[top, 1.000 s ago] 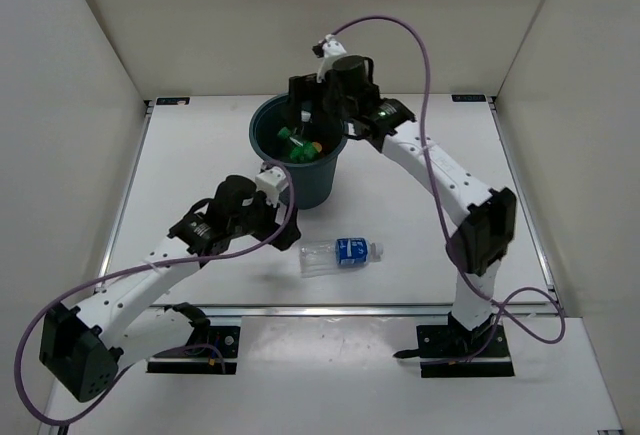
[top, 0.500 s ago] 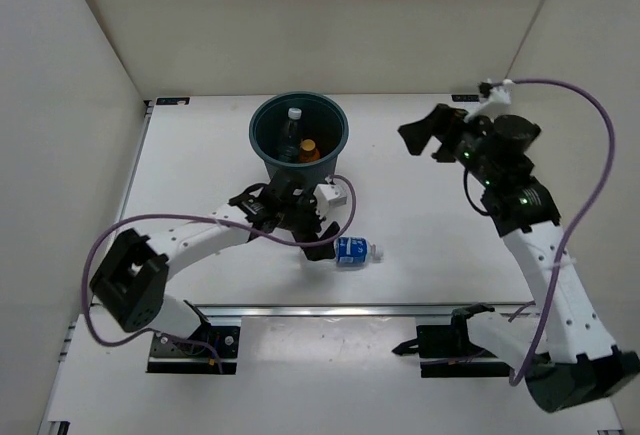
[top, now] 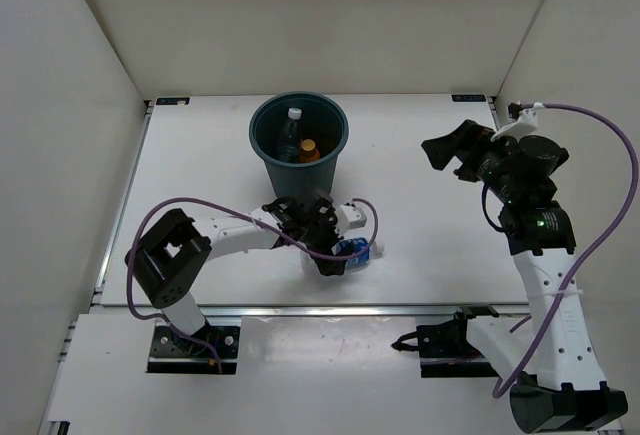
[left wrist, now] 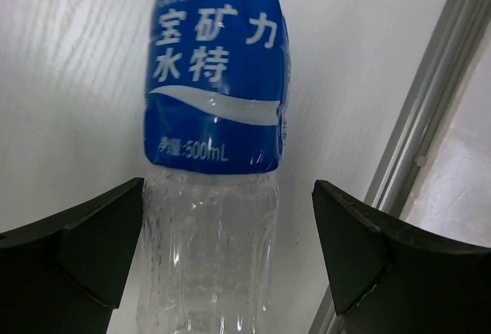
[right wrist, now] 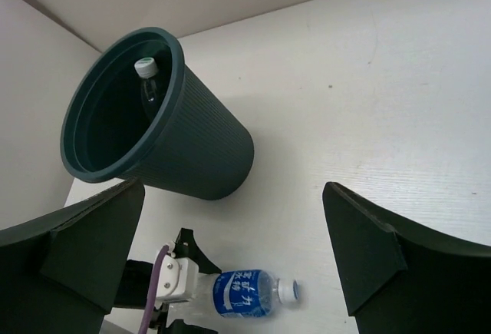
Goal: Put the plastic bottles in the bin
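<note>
A clear bottle with a blue label (top: 354, 249) lies on its side on the white table, cap to the right. My left gripper (top: 333, 245) is open and straddles its clear lower half. In the left wrist view the bottle (left wrist: 215, 96) lies between the two spread fingers (left wrist: 84, 249), with a gap on the right side. The bin (top: 326, 169) stands upright behind it and holds a clear white-capped bottle (top: 293, 117) and an orange bottle (top: 308, 148). My right gripper (top: 447, 150) is open and empty, in the air to the right of the bin. The other bottles are in plain view.
A metal rail (top: 300, 307) runs along the table's near edge, close to the bottle. White walls enclose the table on three sides. The right wrist view shows the bin (right wrist: 192, 157), the lying bottle (right wrist: 245, 294) and my left gripper (right wrist: 175, 272) from the right.
My left gripper has moved right and down over the blue-label bottle and now straddles it. My right gripper left the bin a second ago and has drifted slightly at the right.
</note>
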Tool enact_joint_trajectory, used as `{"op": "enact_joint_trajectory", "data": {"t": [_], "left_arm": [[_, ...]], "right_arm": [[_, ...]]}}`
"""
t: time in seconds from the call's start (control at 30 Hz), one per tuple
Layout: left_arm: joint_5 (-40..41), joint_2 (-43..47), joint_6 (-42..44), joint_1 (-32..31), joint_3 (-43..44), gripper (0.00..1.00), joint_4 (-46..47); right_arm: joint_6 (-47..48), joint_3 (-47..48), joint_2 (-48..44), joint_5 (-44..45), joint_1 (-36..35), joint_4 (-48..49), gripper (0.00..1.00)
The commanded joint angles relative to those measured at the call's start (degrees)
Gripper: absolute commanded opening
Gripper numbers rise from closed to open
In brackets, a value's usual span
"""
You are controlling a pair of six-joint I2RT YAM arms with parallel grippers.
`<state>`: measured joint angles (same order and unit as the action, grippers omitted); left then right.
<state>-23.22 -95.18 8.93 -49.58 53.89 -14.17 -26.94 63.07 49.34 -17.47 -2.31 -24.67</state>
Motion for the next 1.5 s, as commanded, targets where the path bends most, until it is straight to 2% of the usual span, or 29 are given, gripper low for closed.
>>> {"op": "enact_joint_trajectory", "data": {"t": [0.0,0.1,0.17,0.23,0.3,0.47,0.63,0.67,0.73,0.8,0.9,0.97,1.13,1.27,1.3,1.33,1.37,1.47], "left_arm": [[4.84,0.6,-2.33,-1.56,-2.11,0.99,3.88],[12.31,1.57,-2.16,-3.85,-3.43,0.96,5.03],[13.03,2.71,-3.74,-3.68,-4.05,0.82,6.35],[10.4,5.33,-6.54,-2.45,-4.05,0.72,7.75],[12.57,10.51,-8.22,-3.41,-3.09,0.68,8.11],[15.84,21.06,-12.08,-5.62,3.75,0.66,6.52],[14.79,28.99,-16.31,-0.26,10.44,0.69,11.69],[16.53,30.21,-16.14,1.31,11.4,0.72,13.45],[21.79,30.93,-13.77,2.91,12.99,0.73,15.56],[28.73,28.57,-12.37,5.88,15.62,0.71,15.59],[34.54,23.3,-14.8,11.94,18.87,0.66,14.36],[35.44,20.04,-17.1,15.3,20.72,0.65,11.39],[37.98,14.59,-17.8,17.06,18.97,0.67,12.69],[37.46,11.15,-19.3,18.12,23.45,0.73,5.48],[37.9,11.94,-18.08,17.25,22.15,0.8,6.69],[38.51,13.68,-17.2,16.63,21.53,0.94,7.05],[38.95,14.05,-16.76,16.36,21.61,0.99,7.58],[36.67,15.89,-17.54,16.54,25.82,0.99,2.58]], "right_arm": [[0.22,-0.57,-0.03,-0.36,-0.16,0.14,0.99],[-0.13,-1.8,-1.17,-0.54,0.63,0.67,0.99],[-0.13,-2.42,-1.7,-0.72,1.42,0.93,0.99],[-0.13,-2.34,-2.67,-0.55,2.21,0.32,0.99],[0.39,-2.42,-3.28,0.33,2.22,-0.21,0.99],[0.65,-3.74,-6.0,2.88,2.22,-0.73,0.99],[0.57,-4.27,-5.93,2.98,4.24,-0.04,0.99],[0.48,-4.88,-6.1,2.71,4.24,0.14,1.0],[0.39,-5.84,-5.84,2.54,4.15,0.41,0.99],[0.83,-6.81,-4.88,4.1,3.89,-0.9,0.99],[2.4,-7.87,-4.43,8.66,4.24,-4.41,0.99],[3.9,-8.48,-3.47,11.83,4.32,-6.36,0.99],[7.07,-11.12,-3.81,17.3,7.31,-11.1,0.99],[8.74,-12.97,-4.42,15.98,11.53,-13.3,1.0],[8.66,-13.58,-4.95,16.15,12.14,-13.3,0.99],[9.09,-13.93,-5.22,16.16,12.58,-13.22,0.99],[9.36,-14.11,-5.92,16.16,12.5,-13.13,0.99],[9.71,-13.94,-4.88,16.51,11.8,-13.39,0.99]]}}
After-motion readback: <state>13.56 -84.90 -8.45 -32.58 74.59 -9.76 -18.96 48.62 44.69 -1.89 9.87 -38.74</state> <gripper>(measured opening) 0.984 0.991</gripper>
